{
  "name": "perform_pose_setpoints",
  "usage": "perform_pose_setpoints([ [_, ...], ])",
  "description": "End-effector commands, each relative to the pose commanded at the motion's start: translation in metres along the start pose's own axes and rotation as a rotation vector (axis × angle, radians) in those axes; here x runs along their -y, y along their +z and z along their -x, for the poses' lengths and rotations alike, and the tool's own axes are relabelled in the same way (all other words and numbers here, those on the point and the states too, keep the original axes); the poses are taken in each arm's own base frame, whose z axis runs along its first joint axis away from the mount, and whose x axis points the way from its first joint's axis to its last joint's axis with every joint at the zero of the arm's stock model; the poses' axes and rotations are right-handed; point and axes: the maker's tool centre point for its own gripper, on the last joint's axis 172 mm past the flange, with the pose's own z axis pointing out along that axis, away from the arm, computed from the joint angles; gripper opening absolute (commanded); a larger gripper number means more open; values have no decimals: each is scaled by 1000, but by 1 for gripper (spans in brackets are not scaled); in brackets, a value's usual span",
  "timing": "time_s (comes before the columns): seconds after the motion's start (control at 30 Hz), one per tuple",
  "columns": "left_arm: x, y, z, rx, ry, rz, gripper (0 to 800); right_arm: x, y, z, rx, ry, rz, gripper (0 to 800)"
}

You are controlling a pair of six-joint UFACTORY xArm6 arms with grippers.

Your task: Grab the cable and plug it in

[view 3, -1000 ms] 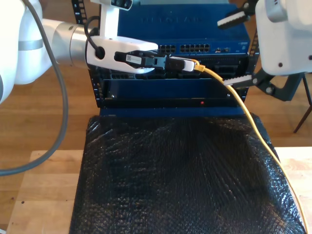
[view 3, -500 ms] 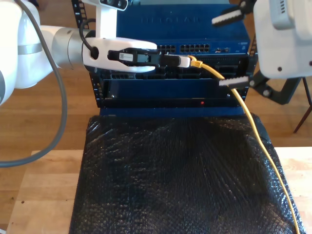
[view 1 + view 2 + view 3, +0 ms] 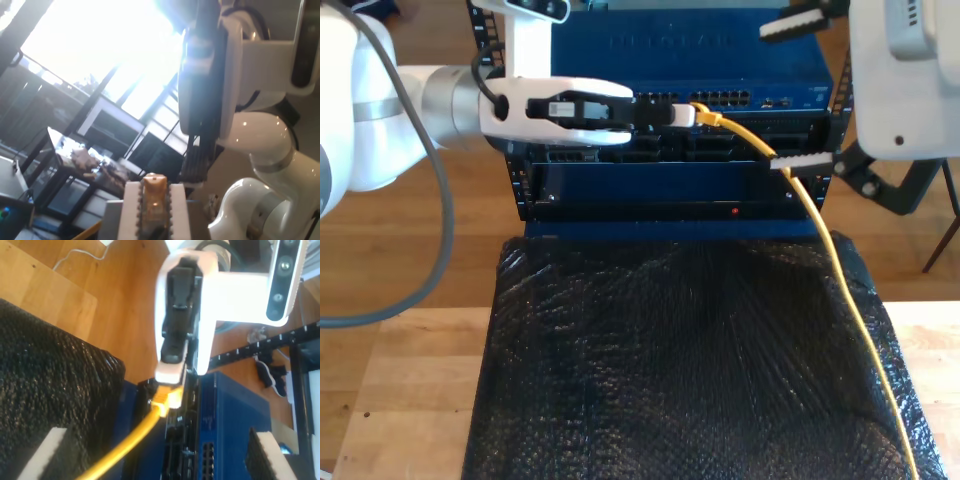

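A wooden floor (image 3: 410,250) is seen under a table covered by a black textured mat (image 3: 690,370). Behind the mat stands a blue rack (image 3: 720,50) of network equipment with rows of ports. The cable (image 3: 840,290) is clamped at its plug end between the closed jaws of my first gripper (image 3: 682,113), just before the ports. My second gripper (image 3: 798,90) is held wide open and empty, beside the cable.
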Motion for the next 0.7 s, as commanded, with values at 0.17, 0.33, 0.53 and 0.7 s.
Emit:
perform_pose_setpoints([
  [0.17,-2,0,-2,-30,-13,17,5,-1,7,0,-9,-15,15,791],
  [0.33,-4,0,0,-29,-23,28,5,-1,12,-3,-14,-24,24,794],
  [0.53,-5,0,4,-33,-47,40,5,-5,24,-4,-12,-43,58,788],
  [0.7,-6,0,3,-35,-46,43,6,-5,30,4,-1,-36,71,777],
])
